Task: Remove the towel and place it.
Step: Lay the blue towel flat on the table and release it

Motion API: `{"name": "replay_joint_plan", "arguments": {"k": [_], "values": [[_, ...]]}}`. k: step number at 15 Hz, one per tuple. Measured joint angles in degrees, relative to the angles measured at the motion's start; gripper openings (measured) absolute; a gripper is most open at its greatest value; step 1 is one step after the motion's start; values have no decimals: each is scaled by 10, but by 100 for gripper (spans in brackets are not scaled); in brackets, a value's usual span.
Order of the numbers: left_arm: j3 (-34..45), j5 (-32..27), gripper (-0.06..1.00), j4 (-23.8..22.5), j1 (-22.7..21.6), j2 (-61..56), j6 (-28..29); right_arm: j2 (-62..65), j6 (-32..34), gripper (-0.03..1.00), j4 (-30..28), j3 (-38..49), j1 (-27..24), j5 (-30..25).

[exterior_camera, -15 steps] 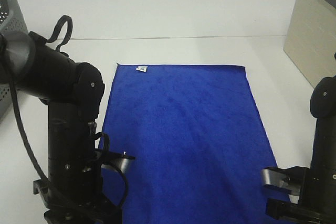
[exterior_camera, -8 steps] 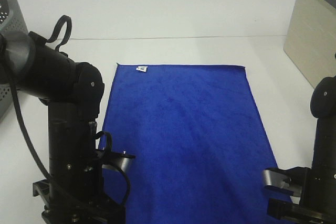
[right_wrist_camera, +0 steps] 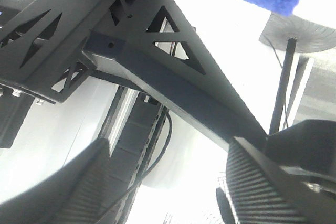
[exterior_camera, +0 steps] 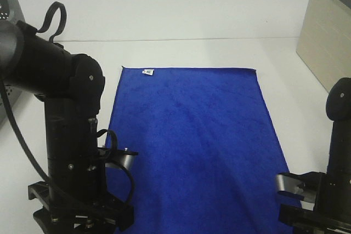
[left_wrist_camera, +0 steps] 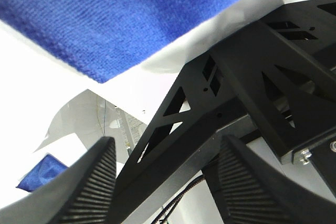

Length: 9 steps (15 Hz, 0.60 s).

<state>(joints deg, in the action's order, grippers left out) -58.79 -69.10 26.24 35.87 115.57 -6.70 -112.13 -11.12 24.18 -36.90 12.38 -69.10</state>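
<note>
The towel (exterior_camera: 197, 141) is lying flat on the counter (exterior_camera: 192, 15), long axis running away from the robot, while the left arm (exterior_camera: 68, 135) and right arm (exterior_camera: 337, 190) are hanging at its two near corners, equally close, jaws spread and gripping nothing.

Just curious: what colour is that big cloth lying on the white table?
The towel is plain royal blue, clearest in the exterior high view.

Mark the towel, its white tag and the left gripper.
towel (exterior_camera: 194, 146), exterior high view, middle of the cloth
white tag (exterior_camera: 148, 72), exterior high view, tag's centre
left gripper (left_wrist_camera: 167, 150), left wrist view, midway between fingertips
</note>
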Motion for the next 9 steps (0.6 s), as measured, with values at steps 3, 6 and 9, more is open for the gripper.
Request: {"name": "replay_joint_plan", "arguments": {"k": [3, 6, 9], "values": [[1, 0, 56, -1, 0, -20, 2, 61, 0, 64, 2, 1, -1, -1], [-1, -1, 56, -7, 0, -61, 13, 159, 1, 64, 5, -14, -1, -2], [-13, -3, 56, -41, -3, -101, 51, 238, 21, 64, -2, -93, -1, -4]]}}
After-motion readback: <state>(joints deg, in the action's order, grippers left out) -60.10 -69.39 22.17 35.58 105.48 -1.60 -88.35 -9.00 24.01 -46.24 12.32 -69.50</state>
